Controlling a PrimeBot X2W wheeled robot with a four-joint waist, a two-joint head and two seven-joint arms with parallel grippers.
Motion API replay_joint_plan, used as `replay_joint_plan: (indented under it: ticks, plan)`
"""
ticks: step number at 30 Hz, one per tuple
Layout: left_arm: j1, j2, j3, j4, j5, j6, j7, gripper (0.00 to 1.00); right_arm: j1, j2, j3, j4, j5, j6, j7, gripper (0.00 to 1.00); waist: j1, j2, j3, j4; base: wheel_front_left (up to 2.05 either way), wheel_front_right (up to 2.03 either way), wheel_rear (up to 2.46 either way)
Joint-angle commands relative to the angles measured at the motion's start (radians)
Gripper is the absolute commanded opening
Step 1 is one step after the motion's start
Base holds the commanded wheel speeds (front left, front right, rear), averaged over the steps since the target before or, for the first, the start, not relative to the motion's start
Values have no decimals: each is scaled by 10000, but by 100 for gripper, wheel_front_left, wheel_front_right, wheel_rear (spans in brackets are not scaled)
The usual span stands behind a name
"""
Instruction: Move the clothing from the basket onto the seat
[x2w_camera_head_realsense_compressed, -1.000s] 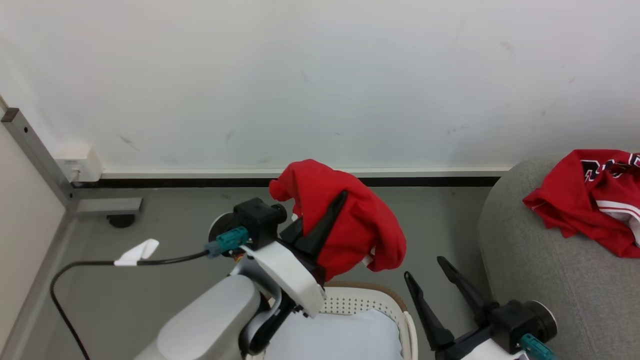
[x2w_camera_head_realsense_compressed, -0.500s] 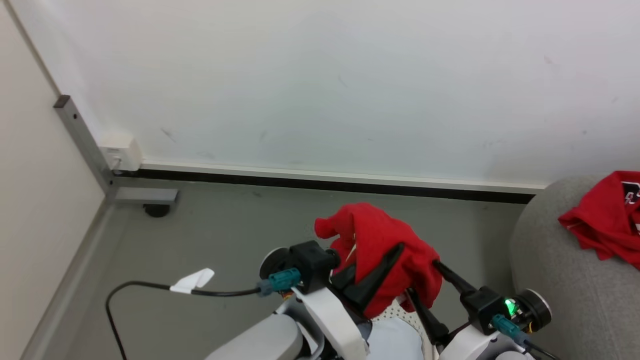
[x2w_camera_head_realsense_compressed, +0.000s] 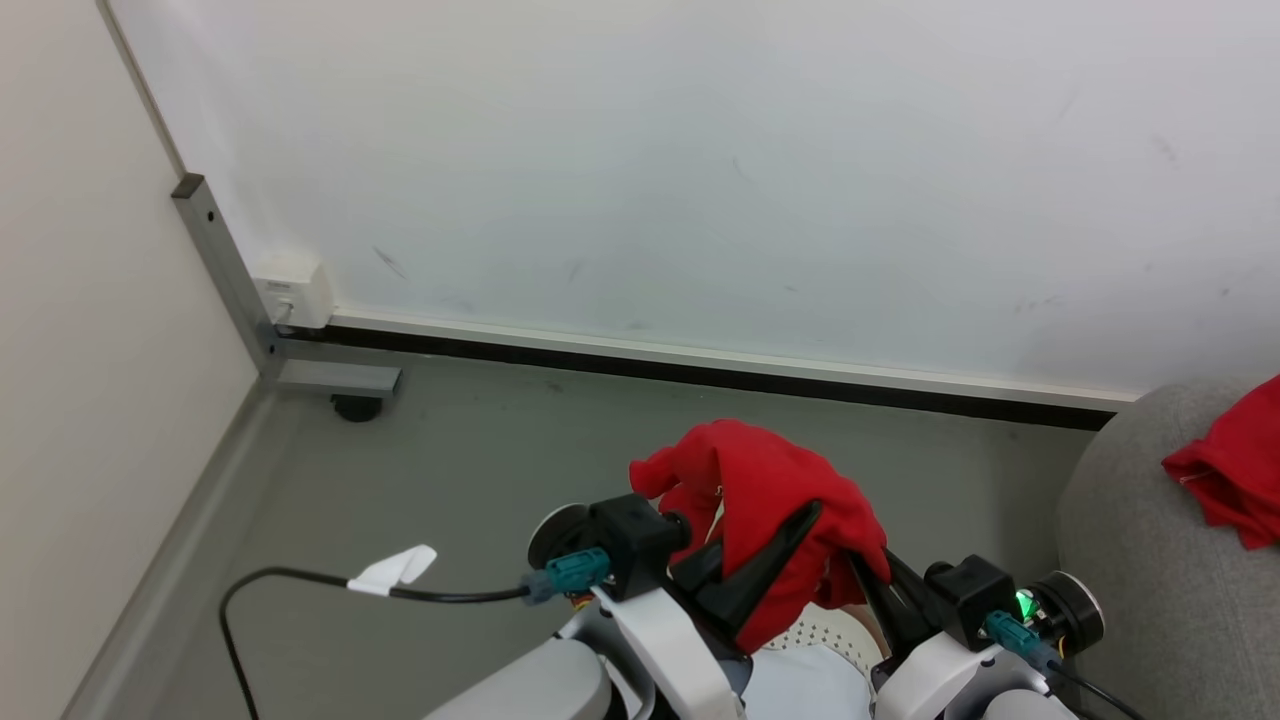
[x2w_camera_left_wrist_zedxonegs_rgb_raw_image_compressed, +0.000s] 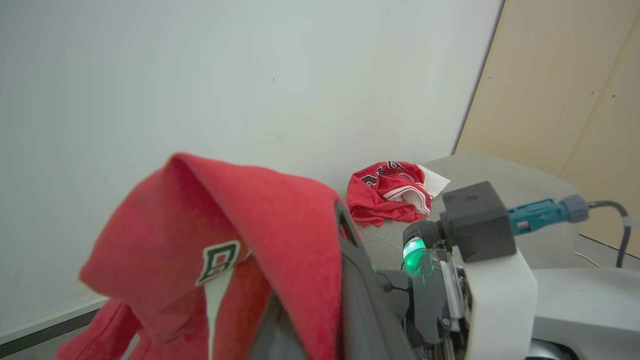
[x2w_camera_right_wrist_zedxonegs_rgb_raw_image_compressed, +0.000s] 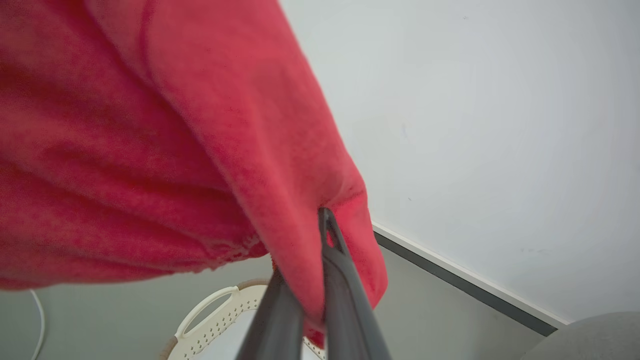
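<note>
A bright red garment (x2w_camera_head_realsense_compressed: 770, 500) of the clothing hangs bunched above the basket (x2w_camera_head_realsense_compressed: 830, 630), whose perforated white wall shows just below it. My left gripper (x2w_camera_head_realsense_compressed: 790, 540) is shut on the garment, one dark finger lying over the fabric. My right gripper (x2w_camera_head_realsense_compressed: 868, 585) comes in from the right. In the right wrist view the right gripper (x2w_camera_right_wrist_zedxonegs_rgb_raw_image_compressed: 320, 235) is shut on a hanging fold of the garment (x2w_camera_right_wrist_zedxonegs_rgb_raw_image_compressed: 175, 150), above the basket (x2w_camera_right_wrist_zedxonegs_rgb_raw_image_compressed: 215, 320). The left wrist view shows white-edged black lettering on the garment (x2w_camera_left_wrist_zedxonegs_rgb_raw_image_compressed: 225, 240). Another red garment (x2w_camera_head_realsense_compressed: 1230, 470) lies on the grey seat (x2w_camera_head_realsense_compressed: 1140, 580) at the right.
A pale cloth (x2w_camera_head_realsense_compressed: 810, 690) lies in the basket. A black cable with a white tag (x2w_camera_head_realsense_compressed: 390, 570) runs across the grey floor at left. The white wall stands close behind. A metal post on a caster (x2w_camera_head_realsense_compressed: 350, 405) stands in the corner.
The head camera has turned left. My right gripper, open and apart from the garment a second ago, has come up to it and shut on its lower fold. The left gripper keeps its hold.
</note>
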Motion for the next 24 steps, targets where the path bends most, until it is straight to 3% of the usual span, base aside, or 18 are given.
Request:
replay_joint_plan:
  ticks: [1,14,22,23,24]
  plan:
    - [135,59,36,-34,-18,46,19,0,-21,-5,7,8,157,-22,-1,0,0,0,-2,-19,0,0,0]
    - [213,206,127,-52,-148,212,-13,0,108,0,48,-258,387,-22,-1,0,0,0,3,-399,0,0,0]
    - [252,246,135,-71,-144,250,-55,0,274,-175,-530,-1005,487,-22,0,0,0,0,23,-654,0,0,0]
    - [262,243,154,-96,-129,259,-69,17,301,-200,-621,-1084,518,-22,-2,0,0,0,30,-709,0,0,0]
    - [283,230,142,-125,-113,246,-84,68,338,-211,-747,-1156,599,-22,0,0,0,0,38,-765,0,0,0]
